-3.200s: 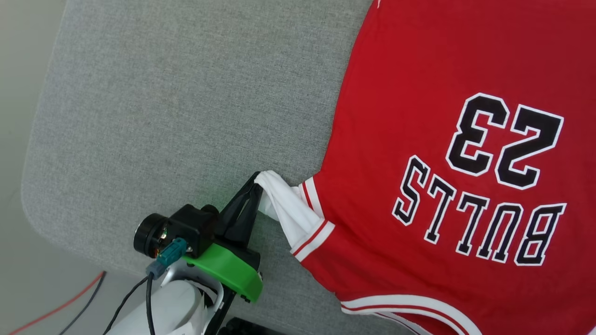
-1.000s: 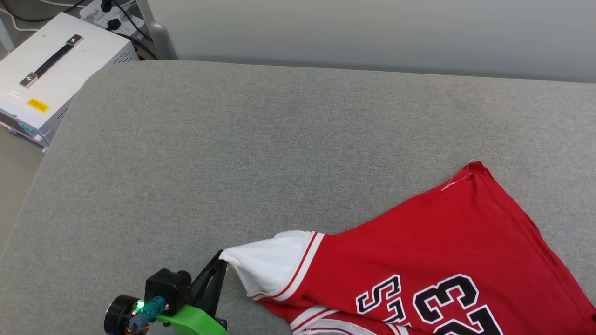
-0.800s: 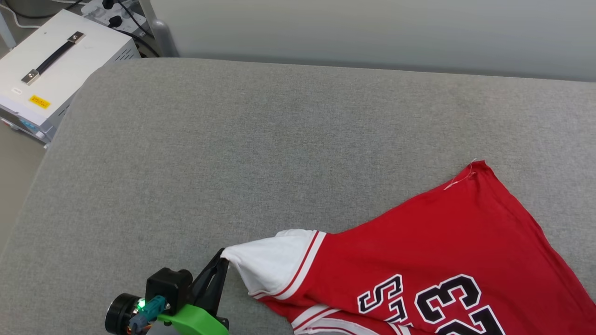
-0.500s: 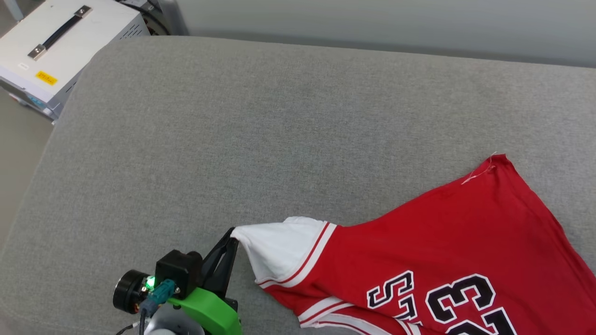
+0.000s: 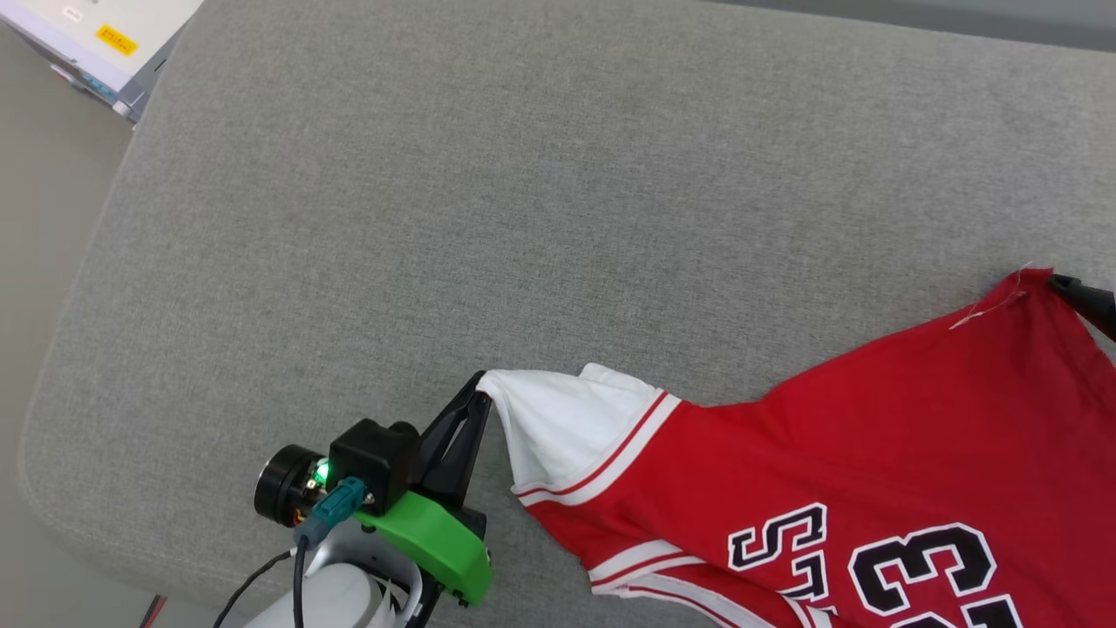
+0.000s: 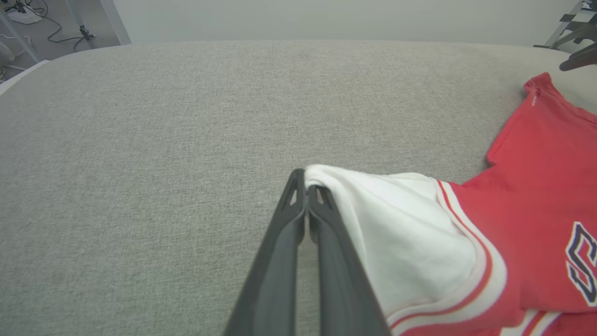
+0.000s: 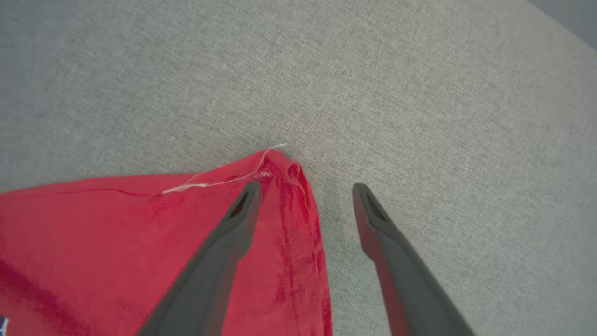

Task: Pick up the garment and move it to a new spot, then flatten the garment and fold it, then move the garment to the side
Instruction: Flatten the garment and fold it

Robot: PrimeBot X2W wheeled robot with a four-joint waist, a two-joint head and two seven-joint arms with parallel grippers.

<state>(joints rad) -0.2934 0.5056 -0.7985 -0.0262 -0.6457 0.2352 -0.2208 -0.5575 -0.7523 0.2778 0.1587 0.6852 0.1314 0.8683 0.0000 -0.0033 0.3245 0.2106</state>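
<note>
Here, left gripper (image 6: 306,183) pinches the garment (image 5: 828,453) by its sleeve (image 5: 558,427); right gripper (image 7: 306,185) splayed; "23" (image 5: 933,576) cropped.

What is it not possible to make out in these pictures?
- the garment: other sleeve and part of the lettering, cut off by the head view's bottom and right edges.
- the left end effector: how much sleeve it pinches, hidden by its own fingers, left wrist view.
- the white box: yellow label too small to read, head view.

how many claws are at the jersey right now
2. The left claw is shut on the garment at its white sleeve tip. The right claw is open at its red corner, one finger over cloth, one over the grey cushion.
</note>
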